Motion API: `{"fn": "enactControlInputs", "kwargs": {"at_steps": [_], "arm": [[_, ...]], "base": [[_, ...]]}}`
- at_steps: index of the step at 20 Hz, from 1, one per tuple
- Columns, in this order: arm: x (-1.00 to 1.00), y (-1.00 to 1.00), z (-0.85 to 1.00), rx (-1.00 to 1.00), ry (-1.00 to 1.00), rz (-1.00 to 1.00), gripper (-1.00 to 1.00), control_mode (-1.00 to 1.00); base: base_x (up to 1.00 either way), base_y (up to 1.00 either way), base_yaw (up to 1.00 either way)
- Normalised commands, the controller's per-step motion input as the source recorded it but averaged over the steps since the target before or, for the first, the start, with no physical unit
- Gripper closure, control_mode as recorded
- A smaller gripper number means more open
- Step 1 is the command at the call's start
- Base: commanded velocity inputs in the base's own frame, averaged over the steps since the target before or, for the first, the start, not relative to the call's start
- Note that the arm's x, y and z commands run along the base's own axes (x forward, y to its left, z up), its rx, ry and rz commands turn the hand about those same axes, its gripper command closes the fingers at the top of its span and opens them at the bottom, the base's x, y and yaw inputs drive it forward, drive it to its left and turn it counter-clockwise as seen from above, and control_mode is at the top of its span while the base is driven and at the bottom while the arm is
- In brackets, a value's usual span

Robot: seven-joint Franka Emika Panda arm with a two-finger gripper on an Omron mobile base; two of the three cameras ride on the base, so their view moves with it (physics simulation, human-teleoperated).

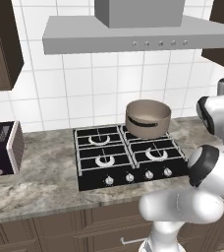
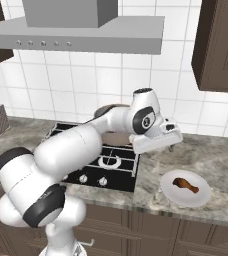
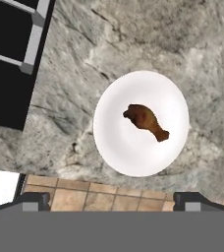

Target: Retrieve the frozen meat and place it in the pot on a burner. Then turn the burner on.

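Claw (image 3: pixel 109 199) spread wide, empty, hanging above the white plate (image 3: pixel 168 93) on the worktop (image 3: pixel 133 34) right of the cooktop (image 2: pixel 117 167). Meat (image 3: pixel 146 120) lies mid-plate. Pot (image 1: pixel 148 118) sits on the rear right burner. Risk: the lump is small and slim, so an off-centre descent could nudge it across the plate or shove the plate.
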Motion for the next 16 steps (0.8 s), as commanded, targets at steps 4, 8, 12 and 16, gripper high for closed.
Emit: {"fn": "enactControlInputs", "kwargs": {"at_steps": [4,8,12,16], "arm": [[0.00,-0.01,-0.14,0.02,0.00,0.00,-1.00,-1.00],[0.00,-0.01,-0.05,0.01,0.00,0.00,-1.00,-1.00],[0.00,-0.11,-0.10,0.00,0.00,0.00,-1.00,-1.00],[0.00,-0.26,-0.16,0.01,0.02,0.00,-1.00,-1.00]], "base": [[0.00,0.00,0.00],[0.00,0.00,0.00],[0.00,0.00,0.00],[0.00,0.00,0.00]]}}
